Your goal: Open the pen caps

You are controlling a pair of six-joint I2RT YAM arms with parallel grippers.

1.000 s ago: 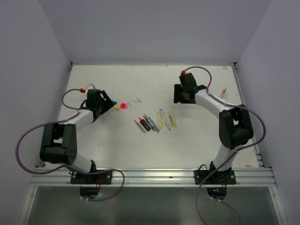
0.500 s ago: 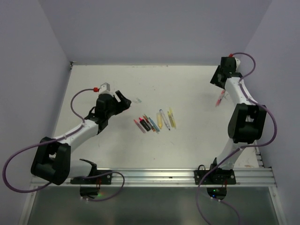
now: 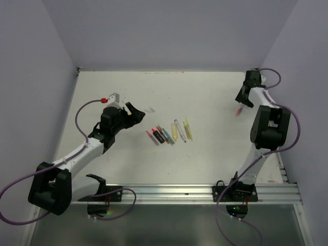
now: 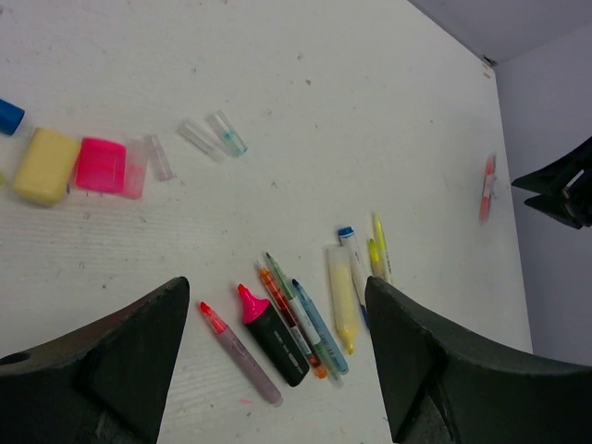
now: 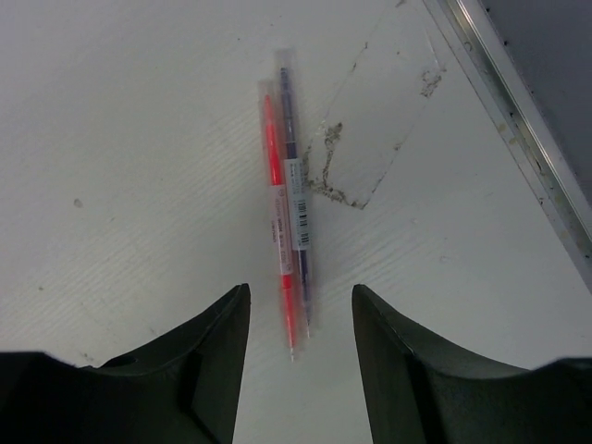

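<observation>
Moved since earlier: the right arm has swung from the far middle of the table to its far right edge, and the left arm has stretched from the left side toward the middle, over the coloured caps.
Left gripper (image 3: pixel 132 114): fingers spread wide with nothing between them; it hangs over the table at 10 o'clock of the pen row in the top view.
Right gripper (image 3: pixel 245 100): fingers apart and touching nothing; it hangs just at 12 o'clock of the wrapped pen pair.
Pen row (image 4: pixel 305 310): about eight pens and highlighters lying side by side at the table's middle.
Pink-and-black highlighter (image 4: pixel 275 340): pink tip bare; it lies toward the row's left end, just beside a grey pen (image 4: pixel 242 356) with a pink tip.
Yellow highlighter (image 4: pixel 341 298): in the row's right half, beside a white pen (image 4: pixel 381 245) with a blue cap.
Wrapped pen pair (image 5: pixel 287 208): a red pen and a dark pen touching along their length in a clear sleeve with a white label; they lie flat near the right rail, well apart from the row at its 2 o'clock.
Yellow cap (image 4: pixel 39 165): at 10 o'clock of the row in the left wrist view.
Pink cap (image 4: pixel 100 165): just beside the yellow cap, at its 3 o'clock.
Blue cap (image 4: pixel 9 116): cut by the frame edge, at 11 o'clock of the yellow cap.
Clear caps (image 4: pixel 213 139): two close together, at 2 o'clock of the pink cap.
Table (image 3: pixel 205 92): white and scuffed.
</observation>
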